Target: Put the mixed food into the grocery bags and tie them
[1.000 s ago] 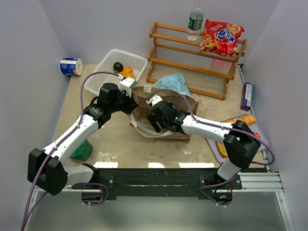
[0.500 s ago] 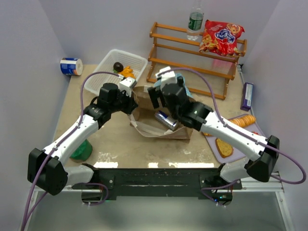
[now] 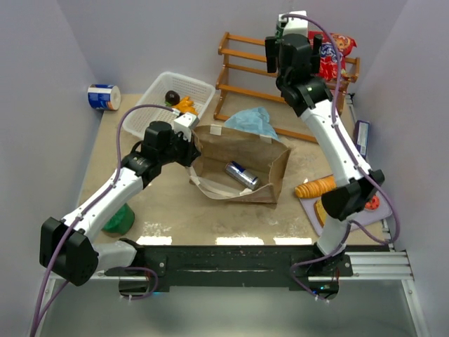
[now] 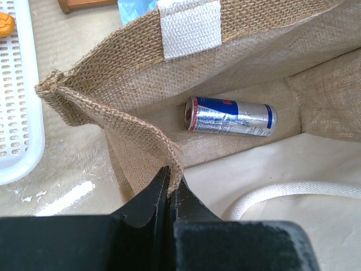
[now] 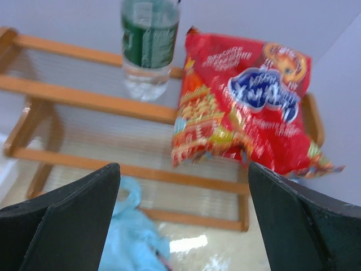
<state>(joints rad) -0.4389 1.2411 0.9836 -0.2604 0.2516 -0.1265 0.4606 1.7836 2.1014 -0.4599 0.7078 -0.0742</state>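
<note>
Pinching the brown bag [image 4: 141, 73] open, crisps likely next.
Our left gripper [image 4: 169, 183] clamps the bag's rim so the mouth gapes around the soda can [image 4: 231, 117]; our right gripper [image 5: 181, 169], jaws wide and empty, faces the red crisp packet [image 5: 248, 113] beside the bottle [image 5: 148, 48] on the far-edge rack [image 5: 84, 99].

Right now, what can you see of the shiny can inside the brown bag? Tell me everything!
The slim silver, blue and red metal can lies on its side on the floor of the open brown woven bag, close to where the floor meets the far wall. In the left wrist view its round top end faces left, and its shiny side shows small print too fine to read. Only the bag touches it.
</note>
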